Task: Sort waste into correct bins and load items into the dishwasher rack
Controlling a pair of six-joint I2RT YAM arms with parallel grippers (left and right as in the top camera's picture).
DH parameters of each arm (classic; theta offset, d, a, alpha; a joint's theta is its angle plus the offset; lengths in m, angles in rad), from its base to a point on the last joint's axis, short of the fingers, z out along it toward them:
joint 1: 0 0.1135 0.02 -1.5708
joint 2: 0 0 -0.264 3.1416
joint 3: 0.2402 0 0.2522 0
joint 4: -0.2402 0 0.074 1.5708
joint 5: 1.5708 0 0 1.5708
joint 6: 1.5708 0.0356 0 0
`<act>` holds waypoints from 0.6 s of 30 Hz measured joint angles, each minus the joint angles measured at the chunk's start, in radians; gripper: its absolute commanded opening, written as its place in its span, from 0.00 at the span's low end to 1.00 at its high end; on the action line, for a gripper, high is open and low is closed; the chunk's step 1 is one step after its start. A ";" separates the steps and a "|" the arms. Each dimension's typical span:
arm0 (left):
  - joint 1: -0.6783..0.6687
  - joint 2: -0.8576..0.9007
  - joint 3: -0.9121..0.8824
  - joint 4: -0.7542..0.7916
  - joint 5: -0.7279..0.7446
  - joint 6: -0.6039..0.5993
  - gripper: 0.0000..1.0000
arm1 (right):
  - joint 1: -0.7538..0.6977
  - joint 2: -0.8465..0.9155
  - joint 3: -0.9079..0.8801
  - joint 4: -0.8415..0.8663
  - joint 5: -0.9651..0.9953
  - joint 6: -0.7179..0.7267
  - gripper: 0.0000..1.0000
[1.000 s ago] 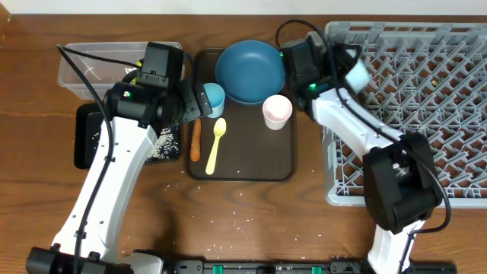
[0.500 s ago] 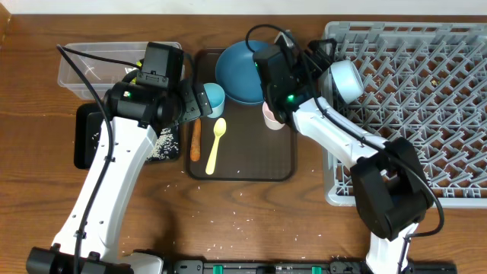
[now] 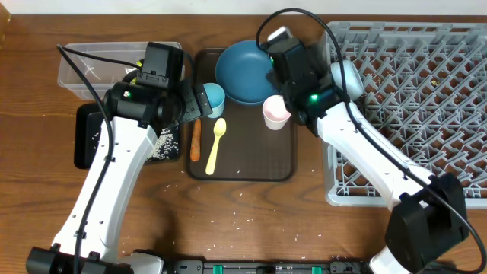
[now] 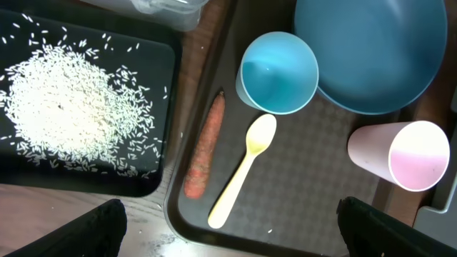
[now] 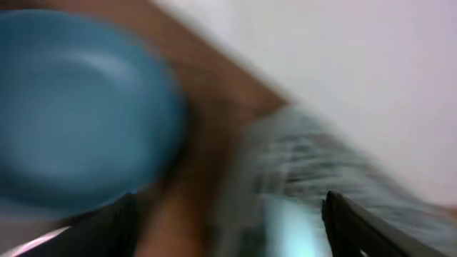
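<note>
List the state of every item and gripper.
Light-blue cup: upright, empty.
Pink cup: upright, empty.
Dark-blue plate: face up, empty.
Yellow spoon: lying flat.
Sausage: lying flat.
White bowl: in dishwasher rack.
Rice: piled in black tray.
Left gripper: open, empty.
Right gripper: open, empty.

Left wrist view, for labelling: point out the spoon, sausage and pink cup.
pale yellow spoon [image 4: 241, 175], left wrist view, handle
sausage [image 4: 205, 148], left wrist view, middle
pinkish-white cup [image 4: 419, 165], left wrist view, inner bottom

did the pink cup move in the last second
No. The pink cup stands in the same spot on the brown tray, next to the blue plate.
</note>
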 measured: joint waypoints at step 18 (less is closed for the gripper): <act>0.000 0.000 0.000 0.000 0.004 0.000 0.96 | -0.028 -0.005 -0.008 -0.297 -0.360 0.471 0.49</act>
